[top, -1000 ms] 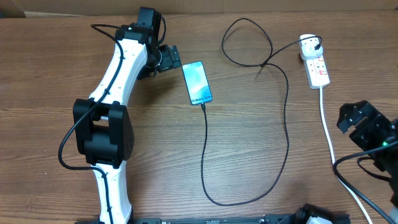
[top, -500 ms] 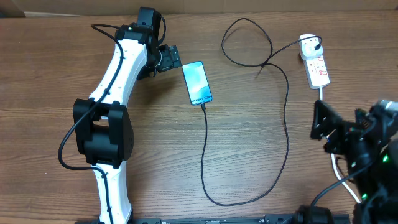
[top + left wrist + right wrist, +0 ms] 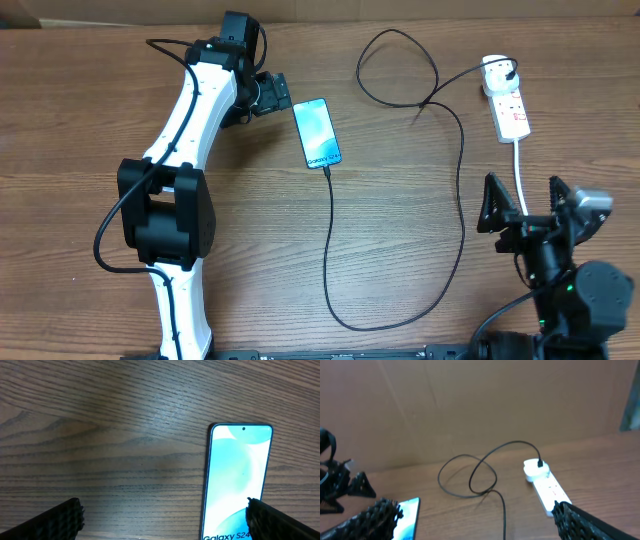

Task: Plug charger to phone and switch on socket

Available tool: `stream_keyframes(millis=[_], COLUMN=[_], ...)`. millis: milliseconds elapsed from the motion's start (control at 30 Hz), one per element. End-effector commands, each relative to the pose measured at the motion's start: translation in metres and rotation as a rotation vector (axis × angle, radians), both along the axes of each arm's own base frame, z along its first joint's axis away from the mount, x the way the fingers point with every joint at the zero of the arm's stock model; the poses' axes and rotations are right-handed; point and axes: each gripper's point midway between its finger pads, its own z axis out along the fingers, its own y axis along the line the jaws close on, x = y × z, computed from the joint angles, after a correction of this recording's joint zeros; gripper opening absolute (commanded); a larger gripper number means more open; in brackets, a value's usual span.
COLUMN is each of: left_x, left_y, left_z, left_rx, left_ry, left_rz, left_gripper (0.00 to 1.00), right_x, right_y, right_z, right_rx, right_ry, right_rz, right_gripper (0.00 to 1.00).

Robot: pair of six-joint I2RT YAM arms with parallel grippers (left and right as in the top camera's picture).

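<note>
The overhead camera looks straight down from high above, taking in the whole table [image 3: 80,120], with the phone [image 3: 317,133] up and left of centre. The left wrist camera hangs close over the phone, facing down. The right wrist camera sits raised, well away from the phone, looking across the table. All three views share the phone.

Phone [image 3: 316,133]: flat, screen lit, cable meeting its lower edge. Charger [image 3: 461,200]: black, looped, adapter in socket [image 3: 510,112], a white strip, far right.
</note>
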Motion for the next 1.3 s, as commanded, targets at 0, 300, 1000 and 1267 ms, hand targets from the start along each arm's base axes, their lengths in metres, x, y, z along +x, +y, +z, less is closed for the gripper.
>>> stream_keyframes(millis=[0, 300, 1000, 1267], left_x=[0.004, 0.004, 0.004, 0.004], left_y=[0.003, 0.003, 0.003, 0.003], left_z=[0.015, 0.015, 0.015, 0.015], left_rx=[-0.016, -0.016, -0.016, -0.016], left_ry=[-0.031, -0.031, -0.031, -0.031], left_rz=[0.021, 0.021, 0.021, 0.021], left_gripper=[1.00, 1.00, 1.00, 1.00], right_x=[-0.003, -0.007, -0.002, 0.000], right_y=[0.011, 0.017, 0.012, 0.011], right_z=[-0.009, -0.029, -0.057, -0.066], right_rx=[-0.067, -0.149, -0.157, -0.161], right_ry=[-0.042, -0.088, -0.224, -0.223], right_rz=[0.052, 0.082, 0.044, 0.042], right_gripper=[1.00, 1.00, 1.00, 1.00])
